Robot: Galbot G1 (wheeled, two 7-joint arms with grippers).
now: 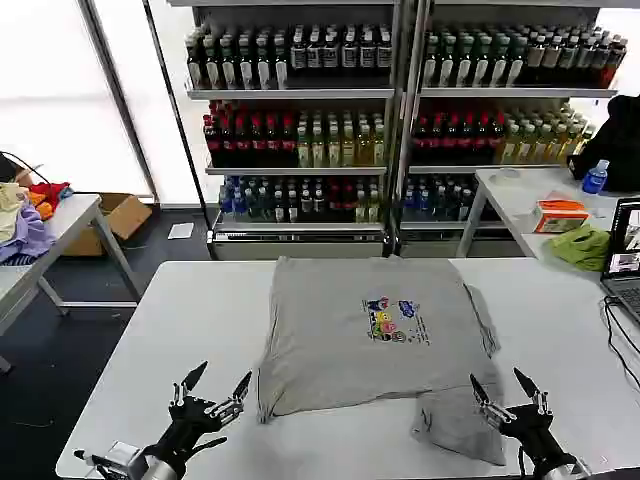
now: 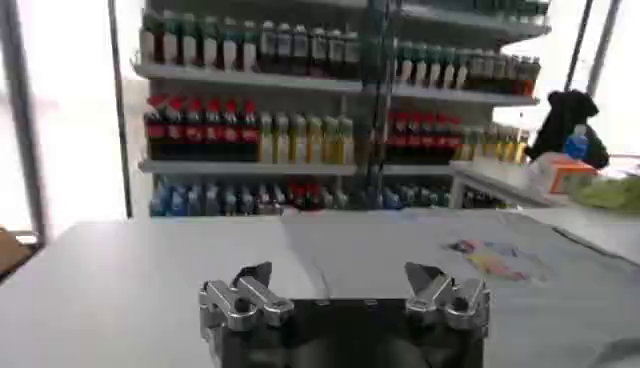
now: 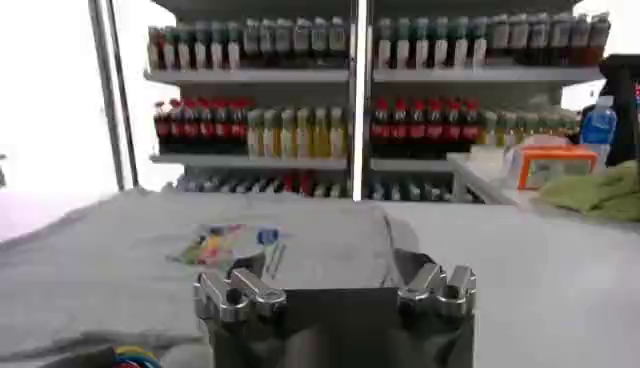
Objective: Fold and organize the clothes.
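Observation:
A light grey short-sleeved shirt (image 1: pixel 340 340) lies flat on the white table (image 1: pixel 160 330), its multicoloured chest print (image 1: pixel 395 320) facing up. One part of it sticks out toward the near right edge (image 1: pixel 460 420). My left gripper (image 1: pixel 215 385) hovers open just off the shirt's near left corner, over bare tabletop. My right gripper (image 1: pixel 507 385) is open beside the near right part of the shirt. In the left wrist view the open gripper (image 2: pixel 338 272) has the shirt (image 2: pixel 420 250) ahead of it. In the right wrist view the open gripper (image 3: pixel 328 265) faces the shirt (image 3: pixel 150 270).
Shelves of bottles (image 1: pixel 400 110) stand behind the table. A side table at the right holds a lime-green cloth (image 1: pixel 582 245), an orange box (image 1: pixel 560 215) and a blue bottle (image 1: pixel 595 177). A laptop (image 1: pixel 625 250) sits at the right edge. Coloured garments (image 1: pixel 25 220) lie on a left table.

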